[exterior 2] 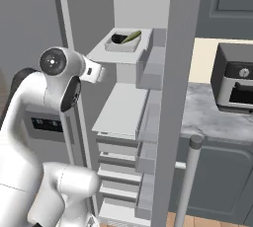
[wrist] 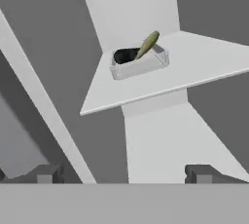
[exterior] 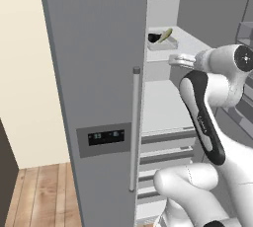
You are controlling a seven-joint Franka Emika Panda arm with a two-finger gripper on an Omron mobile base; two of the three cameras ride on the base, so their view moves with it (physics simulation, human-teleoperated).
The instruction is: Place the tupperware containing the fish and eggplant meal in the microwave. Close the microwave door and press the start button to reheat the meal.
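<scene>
Fingers [wrist: 124,173] spread wide, gripping nothing, aimed up at the tupperware [wrist: 139,62] near the back edge of the upper fridge shelf [wrist: 204,72]. Could clip the shelf's front edge, or tilt the tray and spill the meal [wrist: 127,55].

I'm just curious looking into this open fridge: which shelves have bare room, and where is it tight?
The upper shelf is bare in front of and beside the tupperware, which sits toward the back. The shelf below is bare across. The gripper, open, hangs in front with free passage. Tightest are the narrow drawers and door bins.
</scene>
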